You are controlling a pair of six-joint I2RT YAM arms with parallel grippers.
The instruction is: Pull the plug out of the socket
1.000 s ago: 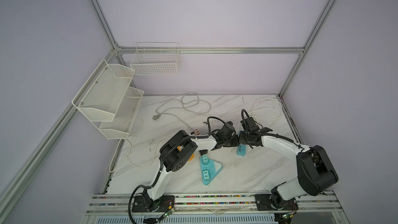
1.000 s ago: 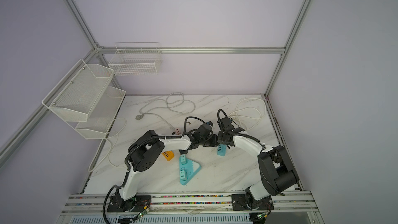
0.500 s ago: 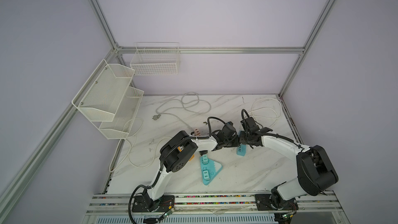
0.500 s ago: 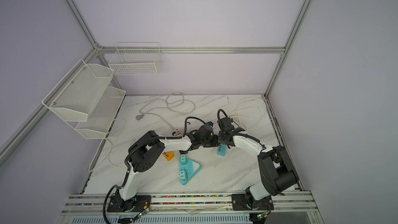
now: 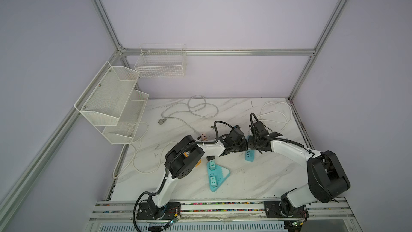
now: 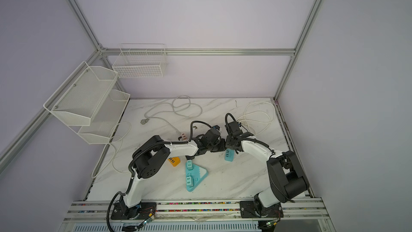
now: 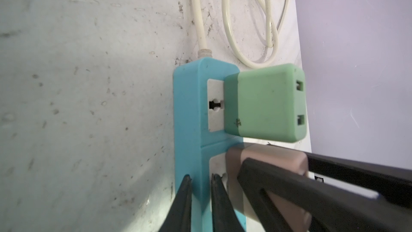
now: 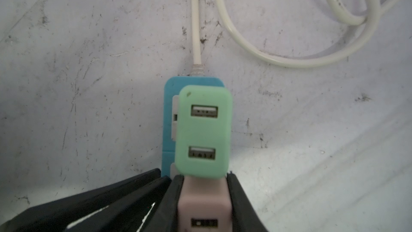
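The socket is a blue power strip (image 7: 189, 112) lying on the marble table, seen in both top views (image 5: 250, 155) (image 6: 229, 155). A green plug (image 8: 204, 130) and a pink plug (image 8: 204, 199) sit in it side by side, both also visible in the left wrist view as the green plug (image 7: 265, 101) and the pink plug (image 7: 267, 159). My left gripper (image 7: 200, 178) is shut on the strip's long edge. My right gripper (image 8: 204, 177) is shut on the pink plug, one finger on each side. The two grippers meet over the strip (image 5: 247, 146).
A teal triangular socket block (image 5: 220, 176) with two plugs lies toward the front. An orange plug (image 6: 174, 161) sits by the left arm. White cords (image 5: 276, 117) loop across the back. Wire shelves (image 5: 111, 99) and a basket (image 5: 161, 63) hang on the walls.
Both grippers have closed, the left onto the blue strip and the right onto the pink plug. The arms have hardly moved.
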